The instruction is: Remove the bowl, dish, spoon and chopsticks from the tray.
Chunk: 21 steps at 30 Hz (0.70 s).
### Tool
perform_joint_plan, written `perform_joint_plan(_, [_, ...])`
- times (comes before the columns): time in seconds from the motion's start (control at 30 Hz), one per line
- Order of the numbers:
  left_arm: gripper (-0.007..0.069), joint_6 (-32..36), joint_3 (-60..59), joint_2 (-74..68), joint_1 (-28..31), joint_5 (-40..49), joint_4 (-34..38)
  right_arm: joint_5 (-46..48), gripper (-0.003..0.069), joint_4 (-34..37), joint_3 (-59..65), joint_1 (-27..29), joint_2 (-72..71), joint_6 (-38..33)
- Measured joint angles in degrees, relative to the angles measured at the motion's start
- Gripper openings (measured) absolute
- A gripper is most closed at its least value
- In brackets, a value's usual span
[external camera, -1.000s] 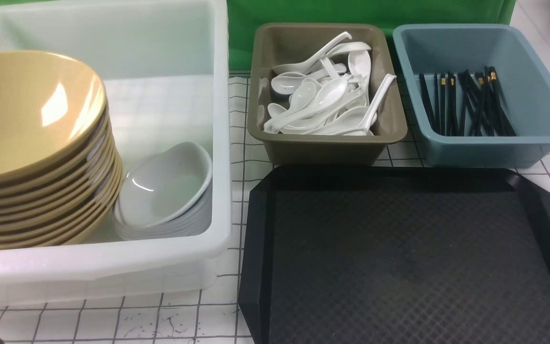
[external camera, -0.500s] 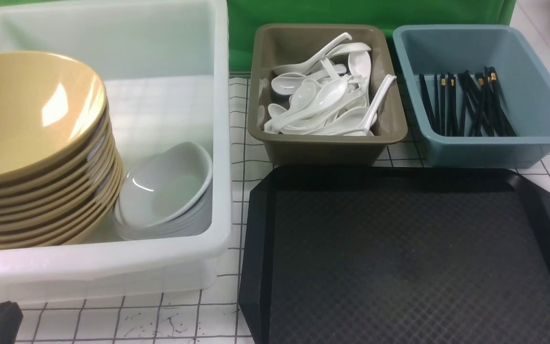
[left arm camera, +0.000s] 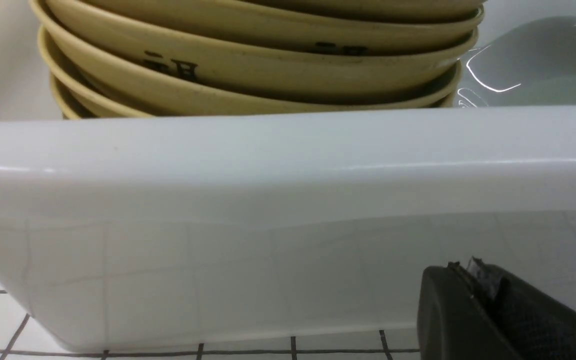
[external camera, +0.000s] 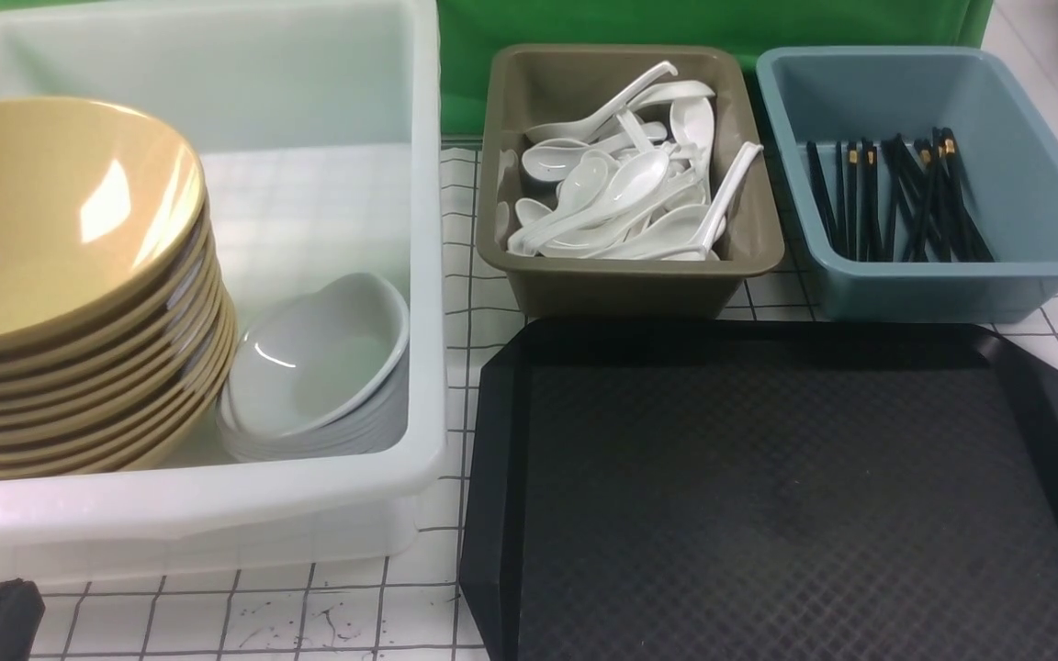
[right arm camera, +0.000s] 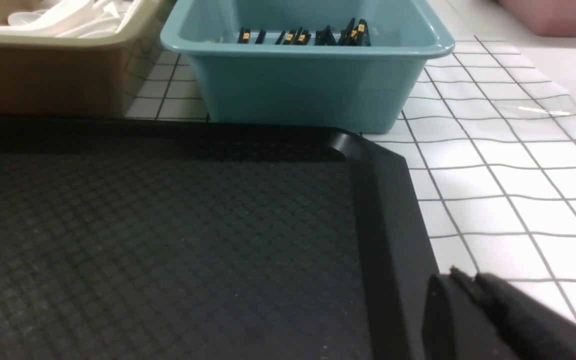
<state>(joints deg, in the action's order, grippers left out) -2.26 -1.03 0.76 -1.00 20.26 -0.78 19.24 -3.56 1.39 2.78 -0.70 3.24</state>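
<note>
Reading the front view first: tray (external camera: 786, 496) lies bare, long axis across my view, so I judge the clearing finished; bowl (external camera: 61, 211) tops the yellow stack in the white tub (external camera: 309, 500), dish (external camera: 313, 358) beside it; spoons (external camera: 621, 188) in the olive tub (external camera: 625, 275); chopsticks (external camera: 896, 197) in the blue tub (external camera: 933, 280), lying mostly front to back. Left wrist view: left gripper (left arm camera: 473, 280) closed, empty, low before the white tub. Right wrist view: right gripper (right arm camera: 463, 282) at the tray's right rim, holding nothing; I cannot tell how its fingers stand. Next: I would only park both arms.
</note>
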Motion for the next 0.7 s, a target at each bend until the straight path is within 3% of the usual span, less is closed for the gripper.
perform_joint_plan(0.7, [-0.0013,0.0,0.0,0.0,0.0,0.0,0.0,0.0,0.0099,0.0,0.0,0.0,0.0,0.0])
